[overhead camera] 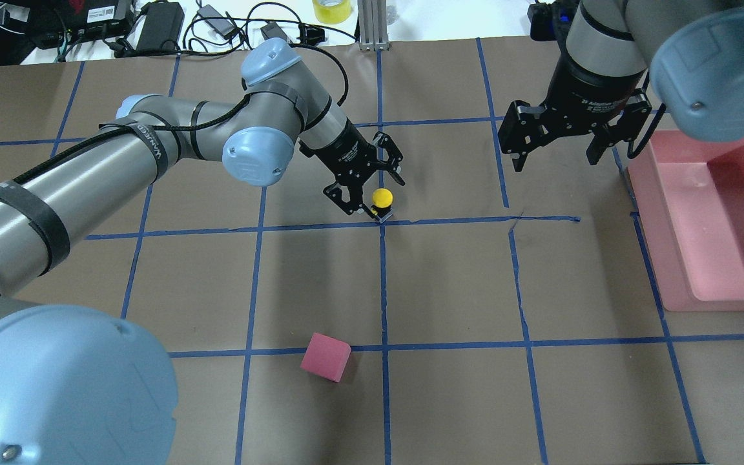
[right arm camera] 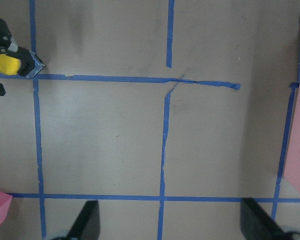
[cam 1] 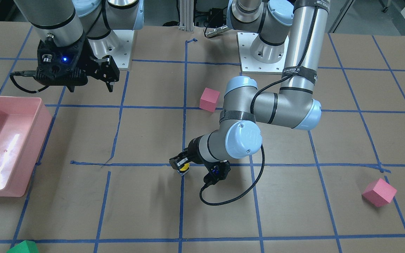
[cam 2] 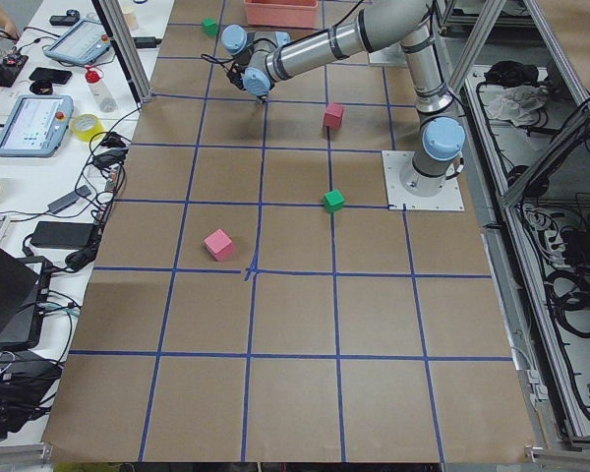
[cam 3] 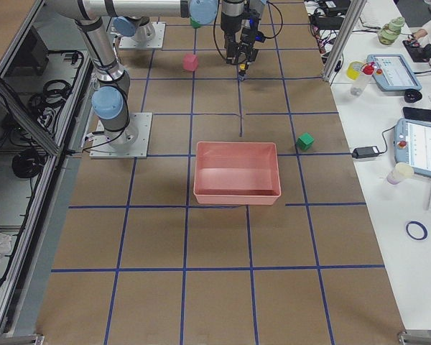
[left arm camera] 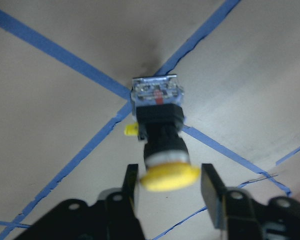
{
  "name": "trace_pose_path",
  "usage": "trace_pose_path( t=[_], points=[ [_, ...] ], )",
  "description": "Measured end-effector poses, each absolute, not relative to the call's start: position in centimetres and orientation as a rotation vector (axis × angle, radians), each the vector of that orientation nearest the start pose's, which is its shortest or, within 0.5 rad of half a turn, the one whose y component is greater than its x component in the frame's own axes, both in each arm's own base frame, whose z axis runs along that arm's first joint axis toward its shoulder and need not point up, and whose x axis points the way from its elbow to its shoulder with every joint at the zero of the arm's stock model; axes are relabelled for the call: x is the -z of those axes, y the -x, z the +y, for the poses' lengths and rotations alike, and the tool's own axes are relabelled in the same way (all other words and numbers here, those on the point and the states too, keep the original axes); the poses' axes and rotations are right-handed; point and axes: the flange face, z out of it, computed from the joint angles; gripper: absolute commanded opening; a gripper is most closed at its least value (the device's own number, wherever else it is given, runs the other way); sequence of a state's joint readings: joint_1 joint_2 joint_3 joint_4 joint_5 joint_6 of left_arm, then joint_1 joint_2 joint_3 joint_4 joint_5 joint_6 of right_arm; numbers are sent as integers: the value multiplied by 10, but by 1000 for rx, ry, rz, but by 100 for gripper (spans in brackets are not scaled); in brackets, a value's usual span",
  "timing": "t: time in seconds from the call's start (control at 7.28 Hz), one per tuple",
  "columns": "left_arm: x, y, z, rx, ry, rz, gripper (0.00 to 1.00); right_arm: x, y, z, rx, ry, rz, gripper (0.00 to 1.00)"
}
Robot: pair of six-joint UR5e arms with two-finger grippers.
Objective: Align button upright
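Note:
The button [overhead camera: 382, 197] stands upright on its grey-white base at a blue tape crossing, yellow cap on top. It also shows in the front view [cam 1: 184, 168], the left wrist view [left arm camera: 160, 125] and the right wrist view [right arm camera: 9, 64]. My left gripper [overhead camera: 378, 203] reaches down at a slant. Its fingers [left arm camera: 131, 187] are open loosely around and just above the yellow cap, but not shut on the button. My right gripper [overhead camera: 556, 159] hangs open and empty above the table, well to the right of the button, with bare paper below it in its wrist view [right arm camera: 172, 222].
A pink tray [overhead camera: 688, 258] stands at the right edge. A pink cube [overhead camera: 325, 356] lies nearer the robot than the button. Another pink cube [cam 1: 379, 192] and a green cube [cam 1: 23, 247] lie far off. Blue tape lines cross the brown paper.

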State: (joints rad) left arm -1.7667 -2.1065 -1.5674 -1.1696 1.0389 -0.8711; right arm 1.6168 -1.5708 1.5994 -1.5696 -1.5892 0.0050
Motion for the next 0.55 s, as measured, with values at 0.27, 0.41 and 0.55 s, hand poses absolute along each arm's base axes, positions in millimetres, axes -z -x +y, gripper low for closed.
trace_pose_path(
  t=[0.27, 0.41, 0.55],
  points=[
    [-269, 299, -591, -543, 1159, 3256, 100, -474, -154, -482, -45, 64, 3160, 100],
    [-307, 295, -581, -465, 1116, 3254, 100, -474, -154, -482, -45, 64, 3160, 100],
    [-355, 288, -563, -401, 1036, 3247, 100, -474, -154, -482, -45, 63, 3160, 100]
  ],
)
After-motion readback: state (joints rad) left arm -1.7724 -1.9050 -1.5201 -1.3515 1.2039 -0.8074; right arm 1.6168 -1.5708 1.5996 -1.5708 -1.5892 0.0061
